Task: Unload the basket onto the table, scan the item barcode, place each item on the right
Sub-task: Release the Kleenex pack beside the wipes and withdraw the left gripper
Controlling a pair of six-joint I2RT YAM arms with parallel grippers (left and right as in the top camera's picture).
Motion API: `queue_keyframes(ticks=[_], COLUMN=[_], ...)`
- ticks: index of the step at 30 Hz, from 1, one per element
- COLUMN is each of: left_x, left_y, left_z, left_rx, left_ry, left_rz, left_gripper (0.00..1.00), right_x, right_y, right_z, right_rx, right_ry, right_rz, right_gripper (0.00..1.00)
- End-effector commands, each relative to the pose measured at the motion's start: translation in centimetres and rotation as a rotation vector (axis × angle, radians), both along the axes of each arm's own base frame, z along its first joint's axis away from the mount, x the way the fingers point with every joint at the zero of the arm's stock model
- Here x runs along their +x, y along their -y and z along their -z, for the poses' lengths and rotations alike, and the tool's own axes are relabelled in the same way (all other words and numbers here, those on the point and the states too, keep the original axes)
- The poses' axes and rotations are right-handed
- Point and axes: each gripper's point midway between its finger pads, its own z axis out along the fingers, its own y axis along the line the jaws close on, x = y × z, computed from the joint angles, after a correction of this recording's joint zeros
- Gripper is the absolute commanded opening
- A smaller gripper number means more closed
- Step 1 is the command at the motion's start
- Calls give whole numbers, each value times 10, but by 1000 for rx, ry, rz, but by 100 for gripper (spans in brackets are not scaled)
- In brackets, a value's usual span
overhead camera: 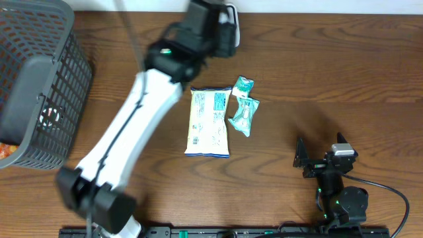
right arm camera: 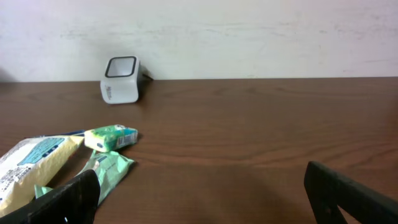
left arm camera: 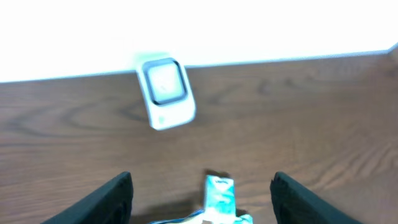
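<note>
Both left fingers (left arm camera: 109, 202) and right fingers (right arm camera: 354, 190) gape (snack bag (overhead camera: 209, 122) lies lengthwise toward scanner (left arm camera: 165, 93)).

Your dark brown wooden table (overhead camera: 344, 79) shows smooth, faintly sheened grain, and the grey lattice plastic basket (overhead camera: 69, 73) looks matt. The white-and-green snack packet (overhead camera: 209, 122) is glossy crinkled film; the white boxy scanner (right arm camera: 120, 81) is smooth plastic

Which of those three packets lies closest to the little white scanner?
The small green packet at the group's far end, toward the scanner. The second green one and the big white-and-blue bag lie farther from it.
</note>
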Motion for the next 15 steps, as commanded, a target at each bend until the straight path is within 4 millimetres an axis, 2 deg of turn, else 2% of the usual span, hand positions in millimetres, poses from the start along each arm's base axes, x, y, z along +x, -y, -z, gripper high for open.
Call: queue_keyframes(ticks=[1, 2, 5, 6, 7, 10, 12, 15], left_x=[-3, -5, -10, -11, -13, -21, -26, -30], left_y=[-39, -50, -101, -121, -154, -212, -241, -268], left_z=[-26, -29, -30, -29, -27, -26, -26, -27], left_rx=[77, 93, 211, 260, 330, 451, 496, 503], left_ry=[60, 58, 43, 31, 13, -27, -49, -67], left_rz=[-17, -27, -114, -169, -272, -454, -537, -601], left_gripper=[72, 72, 75, 76, 77, 85, 86, 86], right_x=[0, 0, 0, 0, 0, 0, 0, 0], right_y=[-2, -2, -2, -2, -2, -2, -2, -2], right_z=[1, 1, 1, 1, 1, 1, 1, 1], right_rx=[-7, -7, -7, -7, -7, -7, -7, -7], right_ry=[1, 1, 1, 1, 1, 1, 1, 1], right_rz=[-10, -10, -10, -10, -10, -10, -10, -10], right_gripper=[99, 99, 99, 99, 99, 99, 99, 99])
